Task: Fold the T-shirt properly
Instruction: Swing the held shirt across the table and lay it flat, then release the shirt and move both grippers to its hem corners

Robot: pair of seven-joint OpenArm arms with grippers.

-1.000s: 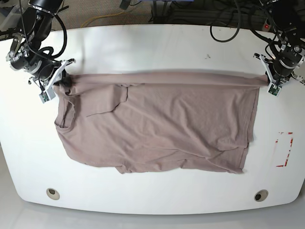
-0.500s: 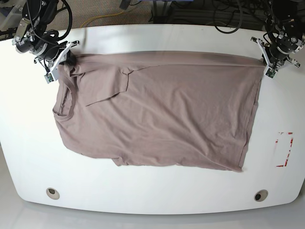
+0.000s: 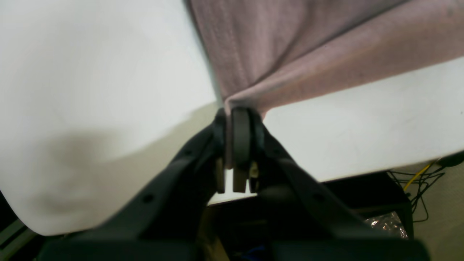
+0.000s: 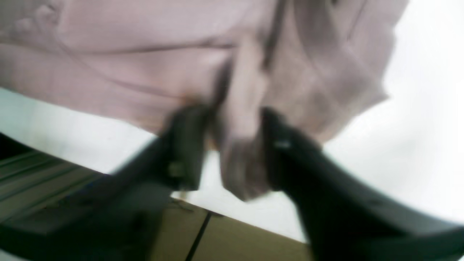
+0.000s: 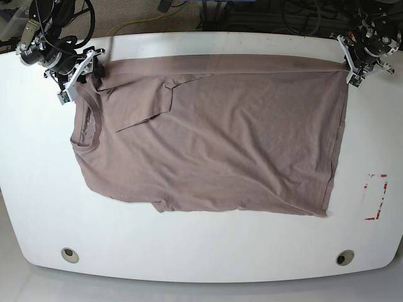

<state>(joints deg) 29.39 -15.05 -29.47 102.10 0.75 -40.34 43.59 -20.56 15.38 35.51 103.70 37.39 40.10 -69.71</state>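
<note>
The mauve-brown T-shirt (image 5: pixel 214 138) lies spread over the white table (image 5: pixel 201 251), its collar toward the left of the base view and one sleeve folded onto the chest. My left gripper (image 5: pixel 350 68) is at the shirt's far right corner. The left wrist view shows this gripper (image 3: pixel 235 112) shut on the cloth (image 3: pixel 308 54). My right gripper (image 5: pixel 87 69) is at the far left corner by the shoulder. In the blurred right wrist view its jaws (image 4: pixel 232 112) stand apart, with a bunch of shirt (image 4: pixel 127 54) hanging loose between them.
A red-marked rectangle (image 5: pixel 376 197) lies near the table's right edge. Two round holes (image 5: pixel 70 255) (image 5: pixel 344 257) sit near the front edge. Cables (image 5: pixel 296 12) run behind the far edge, close to both arms.
Both arms carried the shirt's top edge toward the far side, and the cloth now lies flatter. The right gripper's jaws have parted; the left stays shut.
</note>
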